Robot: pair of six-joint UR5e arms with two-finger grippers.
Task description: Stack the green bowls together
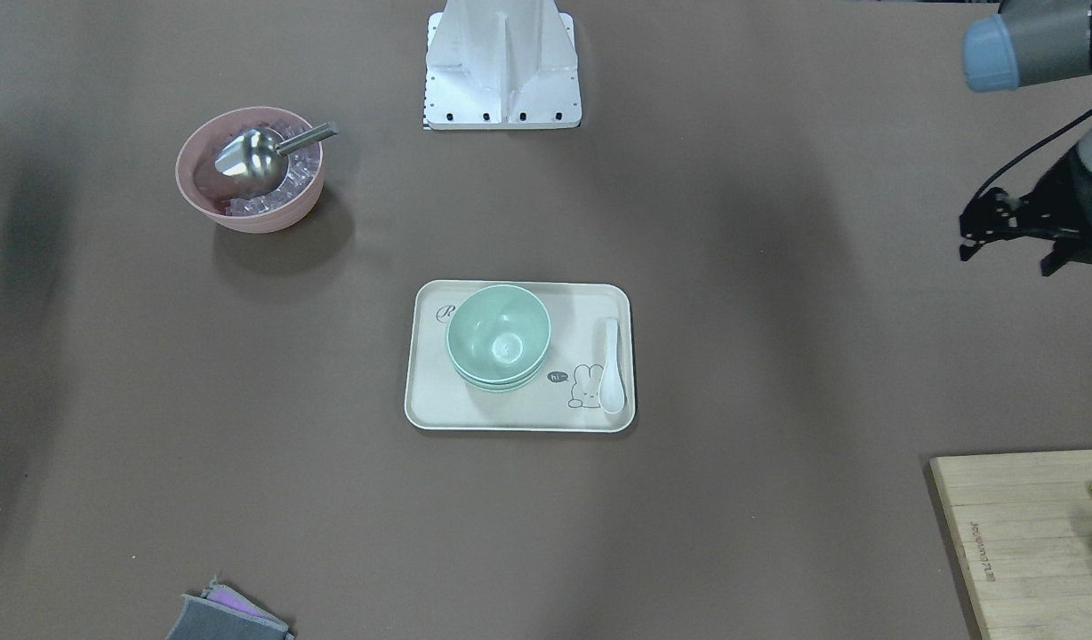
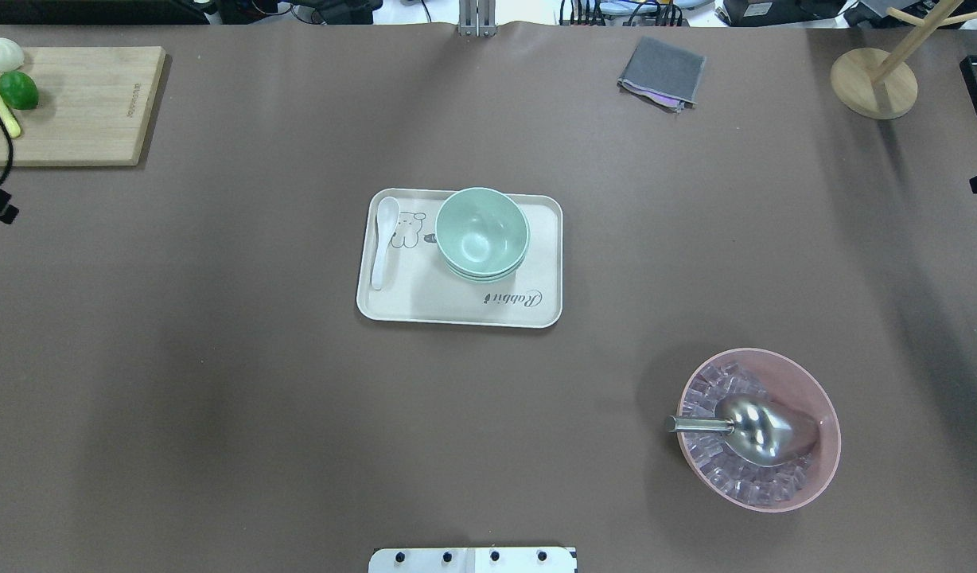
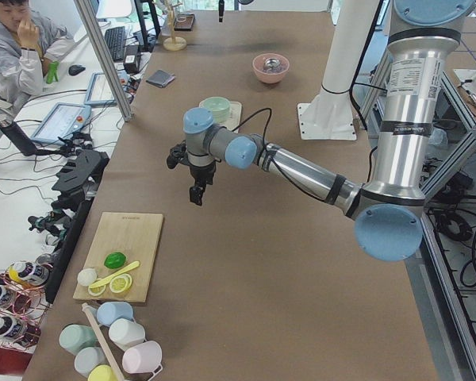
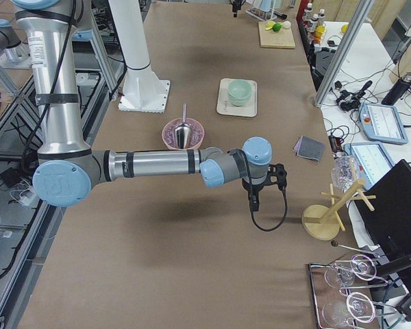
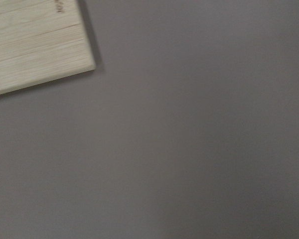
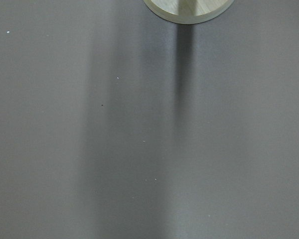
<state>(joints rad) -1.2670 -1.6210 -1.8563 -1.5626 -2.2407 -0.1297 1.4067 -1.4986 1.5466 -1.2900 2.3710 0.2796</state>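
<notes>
1. The green bowls (image 1: 498, 336) sit nested one inside another as a single stack, three pale mint rims showing, open side up.
2. The stack stands on a cream tray (image 1: 519, 418) near the middle of the brown desk (image 1: 688, 489). It is on the half of the tray printed with the script word.
3. A white spoon (image 1: 611, 369) lies on the tray's other half, beside a rabbit drawing and apart from the stack.
4. My left claw (image 3: 197, 197) hangs above the desk, well away from the tray and near a wooden cutting board (image 1: 1017, 533). It is wide open and grips nothing.
5. My right claw (image 4: 253, 204) hangs above the desk far out on the opposite side, near a wooden stand (image 2: 873, 82). It is likewise wide open.
6. A pink bowl (image 1: 270, 218) of ice cubes holds a metal scoop (image 1: 252, 156), well apart from the tray.
</notes>
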